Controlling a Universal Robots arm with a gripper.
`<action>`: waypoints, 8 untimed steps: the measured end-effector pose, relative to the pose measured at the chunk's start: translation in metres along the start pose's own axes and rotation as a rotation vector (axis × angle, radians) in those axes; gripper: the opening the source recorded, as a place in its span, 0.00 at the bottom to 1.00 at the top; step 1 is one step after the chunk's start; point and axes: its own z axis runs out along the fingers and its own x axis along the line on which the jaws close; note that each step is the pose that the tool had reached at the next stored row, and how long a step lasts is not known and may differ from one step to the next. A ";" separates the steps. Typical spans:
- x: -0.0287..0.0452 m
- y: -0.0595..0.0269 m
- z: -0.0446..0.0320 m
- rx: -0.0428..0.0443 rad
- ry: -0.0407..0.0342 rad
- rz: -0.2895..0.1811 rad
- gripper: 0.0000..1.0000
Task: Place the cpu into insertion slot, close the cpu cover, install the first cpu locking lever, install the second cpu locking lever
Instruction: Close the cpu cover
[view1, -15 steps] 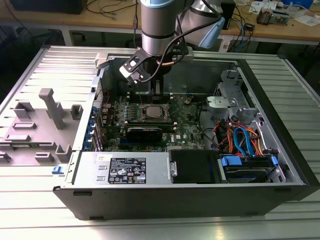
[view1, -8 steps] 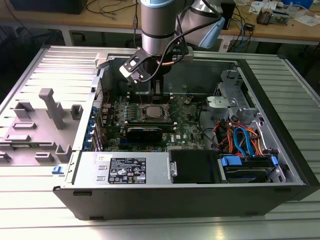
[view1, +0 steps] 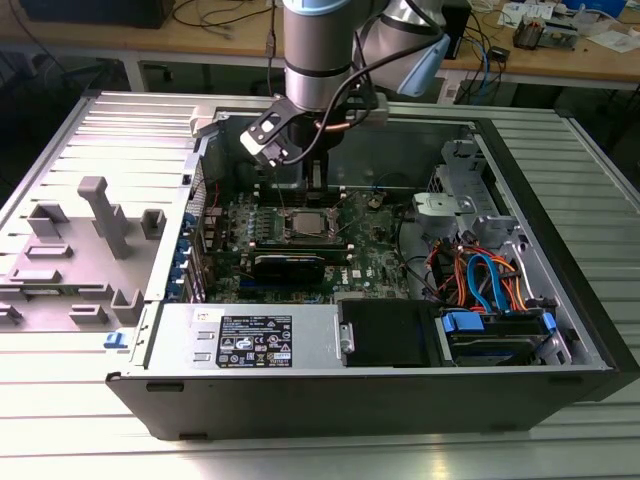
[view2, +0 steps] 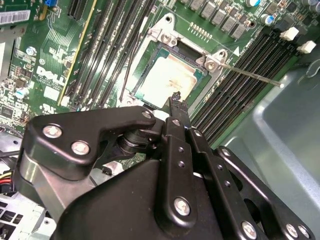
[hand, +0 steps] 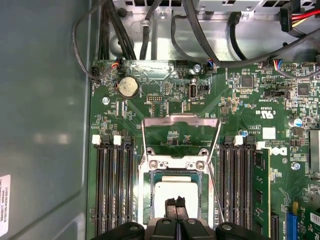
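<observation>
Where the exterior view sets the gripper (view1: 312, 182) straight above the insertion slot (view1: 305, 226) in the computer case (view1: 400, 400), the second wrist view shows us its fingers pinched together on nothing, tips just over the one cpu (view2: 167, 80) seated in the slot. In the first wrist view we count one cpu cover (hand: 180, 119), swung open on the chip's far side from the fingertips, and one lever rod (hand: 216, 197) alongside.

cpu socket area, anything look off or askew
Nothing looks damaged. The cpu sits square in the slot, with a faint brownish mark on top. The cover stands open; the shut gripper is at the cpu.
</observation>
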 end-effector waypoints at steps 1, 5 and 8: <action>-0.0001 0.0018 0.0001 0.0000 -0.0001 0.000 0.11; 0.0000 0.0030 -0.0003 0.0002 -0.0005 0.000 0.11; -0.0001 0.0030 -0.0031 0.0001 -0.0003 0.000 0.11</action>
